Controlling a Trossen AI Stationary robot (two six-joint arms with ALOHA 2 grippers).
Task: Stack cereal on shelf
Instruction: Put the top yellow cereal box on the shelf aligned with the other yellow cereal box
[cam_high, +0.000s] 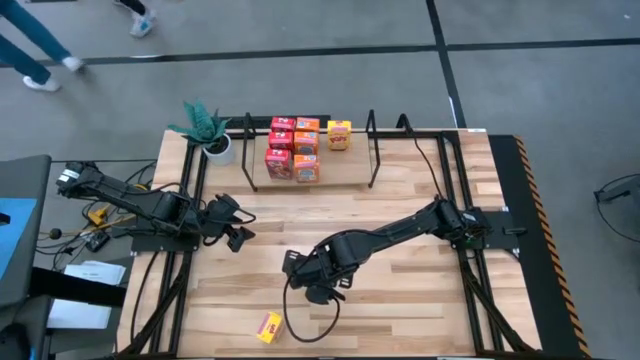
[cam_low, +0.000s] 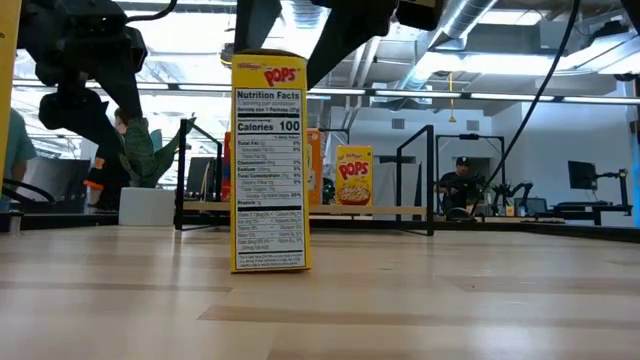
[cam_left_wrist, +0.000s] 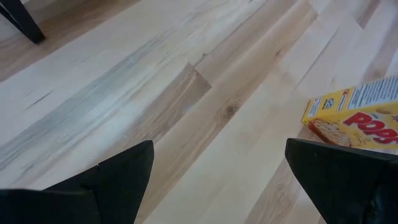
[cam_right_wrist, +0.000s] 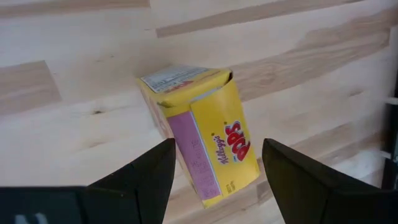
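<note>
One yellow cereal box (cam_high: 268, 327) stands upright on its bottom end on the table near the front edge, its nutrition panel (cam_low: 268, 165) facing the low camera. My right gripper (cam_high: 312, 287) hovers open just behind and above this box (cam_right_wrist: 202, 137), touching nothing. My left gripper (cam_high: 240, 228) is open over bare wood at the table's left, with a yellow box (cam_left_wrist: 357, 118) at the edge of its view. The shelf (cam_high: 310, 185) at the far side holds several red, orange and yellow boxes (cam_high: 295, 148).
A white potted plant (cam_high: 207, 130) stands at the shelf's left end. Black frame rails (cam_high: 455, 190) run along both table sides. Bare wood lies between the arms and the shelf. A person (cam_low: 462, 185) sits in the room beyond the table.
</note>
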